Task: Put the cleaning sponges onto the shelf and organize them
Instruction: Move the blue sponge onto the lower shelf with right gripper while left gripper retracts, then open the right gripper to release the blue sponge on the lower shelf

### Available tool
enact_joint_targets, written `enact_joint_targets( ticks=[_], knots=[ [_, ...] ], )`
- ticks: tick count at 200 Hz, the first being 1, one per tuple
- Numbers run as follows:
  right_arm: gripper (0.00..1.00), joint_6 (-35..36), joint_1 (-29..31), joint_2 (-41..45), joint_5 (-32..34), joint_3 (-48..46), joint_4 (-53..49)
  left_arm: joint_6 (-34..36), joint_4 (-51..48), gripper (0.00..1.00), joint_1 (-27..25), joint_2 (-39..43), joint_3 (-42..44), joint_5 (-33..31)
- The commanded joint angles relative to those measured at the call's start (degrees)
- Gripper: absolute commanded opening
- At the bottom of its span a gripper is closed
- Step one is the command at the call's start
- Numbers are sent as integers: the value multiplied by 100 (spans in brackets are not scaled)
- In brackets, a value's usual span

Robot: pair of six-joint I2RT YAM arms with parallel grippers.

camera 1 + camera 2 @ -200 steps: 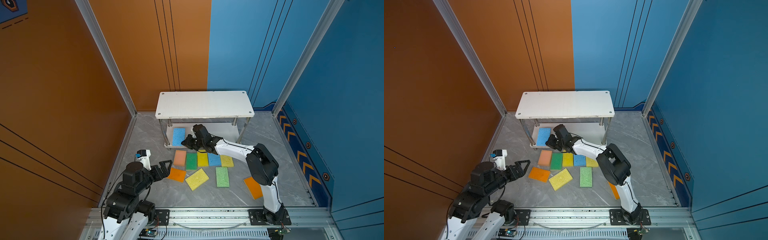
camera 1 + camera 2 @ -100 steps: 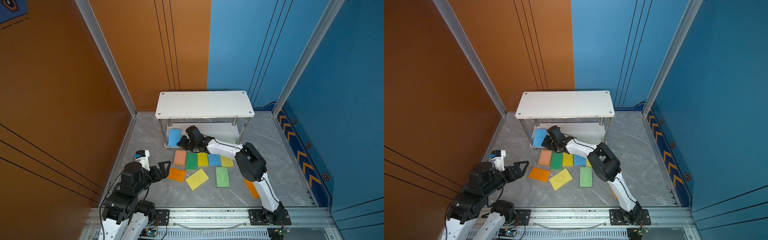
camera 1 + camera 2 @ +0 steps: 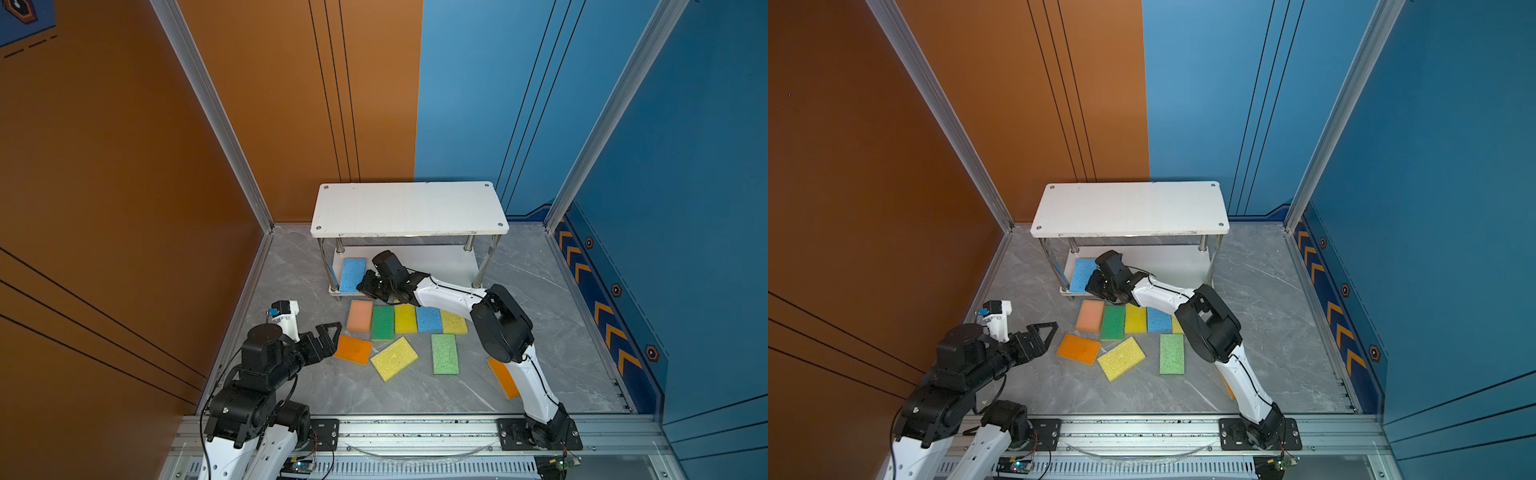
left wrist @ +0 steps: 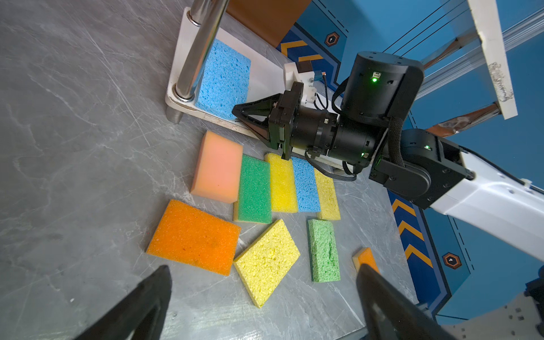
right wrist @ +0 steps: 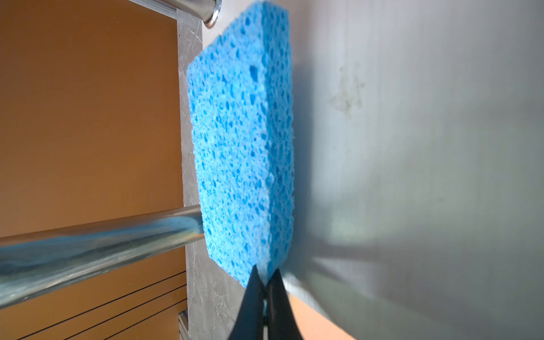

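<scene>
The shelf (image 3: 409,208) stands at the back, a white two-tier rack on metal posts. A blue sponge (image 3: 352,274) lies at the left end of its lower board, next to the front left post (image 5: 88,241). My right gripper (image 3: 365,286) is shut on that sponge's near corner (image 5: 235,147). Several cleaning sponges lie on the floor before the shelf: peach (image 3: 360,316), dark green (image 3: 382,323), yellow (image 3: 405,319), blue (image 3: 429,319), orange (image 3: 353,349), tilted yellow (image 3: 394,358), light green (image 3: 444,354). My left gripper (image 3: 330,340) hangs open and empty beside the orange one (image 4: 194,235).
Another orange sponge (image 3: 500,376) is partly hidden behind the right arm's lower link. The right forearm (image 3: 449,295) stretches over the row of sponges. Orange and blue walls close in the grey marbled floor (image 3: 291,270); an aluminium rail (image 3: 415,432) runs along the front.
My right gripper has slid left along the lower board with the blue sponge, closer to the front left post, and the right elbow has swung left. The left arm has barely shifted.
</scene>
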State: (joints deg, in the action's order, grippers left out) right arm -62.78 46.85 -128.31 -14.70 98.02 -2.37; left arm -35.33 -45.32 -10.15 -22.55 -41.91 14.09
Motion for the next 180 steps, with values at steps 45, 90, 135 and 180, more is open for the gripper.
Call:
enact_joint_targets(
  ticks=[45, 90, 135, 180],
  knots=[
    [27, 205, -93, -80, -32, 323, -145, 124, -69, 98, 116, -40, -111, 259],
    [50, 439, -149, 43, 19, 202, -358, 82, -65, 98, 155, -110, -108, 310],
    [58, 1031, -239, 582, 318, -229, -743, -11, -55, 98, 164, -140, -115, 371],
    [61, 1903, -267, 1766, 546, -1303, -1201, -143, 32, 98, 169, -241, -105, 685]
  ],
)
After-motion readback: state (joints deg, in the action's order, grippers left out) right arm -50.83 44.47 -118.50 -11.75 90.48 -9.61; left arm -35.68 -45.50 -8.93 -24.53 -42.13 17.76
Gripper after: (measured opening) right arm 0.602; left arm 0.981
